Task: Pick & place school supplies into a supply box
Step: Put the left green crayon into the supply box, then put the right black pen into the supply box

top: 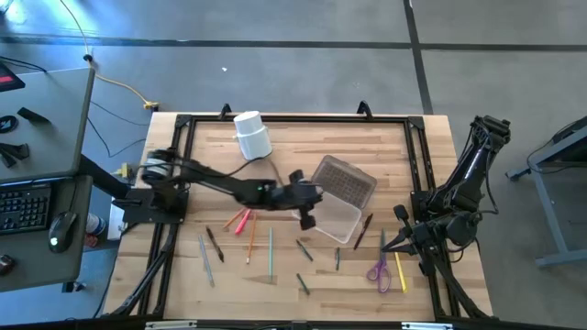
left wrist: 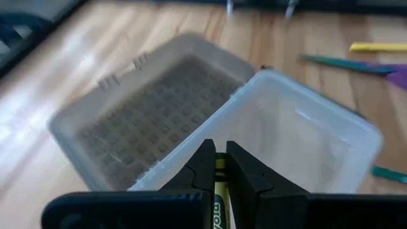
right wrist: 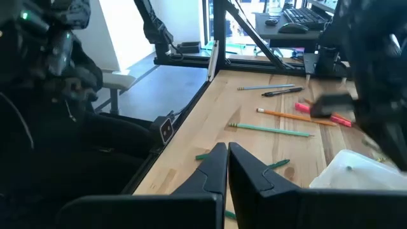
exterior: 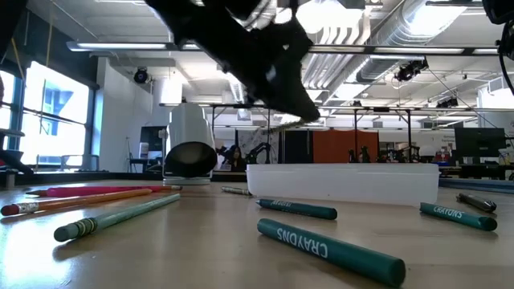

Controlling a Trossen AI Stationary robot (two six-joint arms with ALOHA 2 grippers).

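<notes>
1. Table (top: pixel 275 275): pale wood planks, smooth and satin, in a black metal frame (top: pixel 293 119).
2. Supply box (left wrist: pixel 305 146): clear frosted plastic; its panel (left wrist: pixel 159 114) is dark and grid-textured (lying beside it).
3. Cup (top: pixel 253 136): matt white.
4. Crayon (exterior: pixel 329 250): green, matt paper wrapper.

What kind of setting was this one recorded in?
Most likely a robotics lab in an open, industrial-style workspace: a wooden table inside a black frame with two arms, a desk with keyboard and mouse alongside, and exposed ceiling ducts over more equipment behind.
</notes>
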